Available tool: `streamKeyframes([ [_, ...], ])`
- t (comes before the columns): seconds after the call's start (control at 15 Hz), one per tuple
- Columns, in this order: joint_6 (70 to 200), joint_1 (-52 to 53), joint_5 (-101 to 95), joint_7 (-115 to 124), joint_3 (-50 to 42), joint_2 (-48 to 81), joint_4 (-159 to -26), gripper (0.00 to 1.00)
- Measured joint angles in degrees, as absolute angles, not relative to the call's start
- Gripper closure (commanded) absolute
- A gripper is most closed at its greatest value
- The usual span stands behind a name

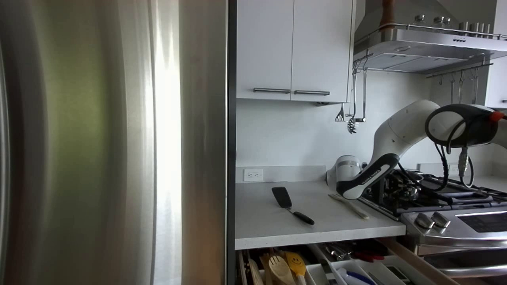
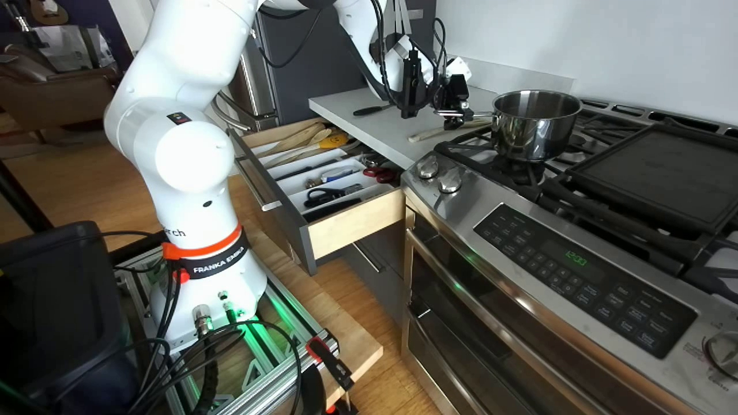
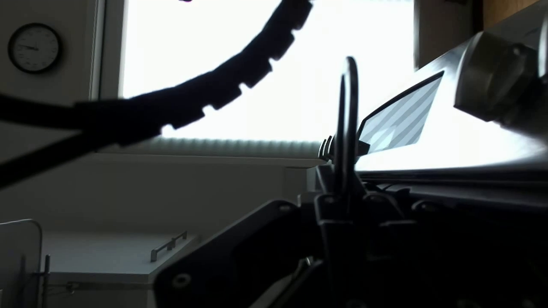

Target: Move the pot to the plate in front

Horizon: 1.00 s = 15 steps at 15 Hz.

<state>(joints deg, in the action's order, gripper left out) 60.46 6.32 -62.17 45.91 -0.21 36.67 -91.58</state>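
The pot is a small shiny steel pot, upright over the left part of the gas cooktop in an exterior view. Its bottom is at or just above the black grate of the near left burner, the plate; I cannot tell whether they touch. My gripper is left of the pot, shut on its handle. In the wrist view, the handle's looped end stands up between the dark fingers. The pot's body cannot be made out there. In an exterior view, the arm and cables largely cover the gripper and pot area.
A black griddle lies on the cooktop right of the pot. Control knobs line the front panel. A drawer of utensils stands open below the counter. A black spatula and a wooden utensil lie on the counter.
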Motion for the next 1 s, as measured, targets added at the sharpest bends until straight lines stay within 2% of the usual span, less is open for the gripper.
streamKeyframes([
  [0.07, 60.16, 6.33, -62.69, 45.91, -0.31, 36.66, -91.35, 0.64],
  [0.13, 59.91, 6.32, -63.16, 45.91, -0.43, 36.65, -91.08, 0.58],
  [0.53, 58.14, 6.33, -63.87, 45.65, -0.55, 36.65, -90.06, 0.11],
  [0.67, 58.02, 6.36, -63.87, 44.78, -0.45, 36.65, -90.06, 0.0],
  [1.0, 60.15, 6.8, -64.58, 38.77, 2.0, 34.99, -92.39, 0.0],
])
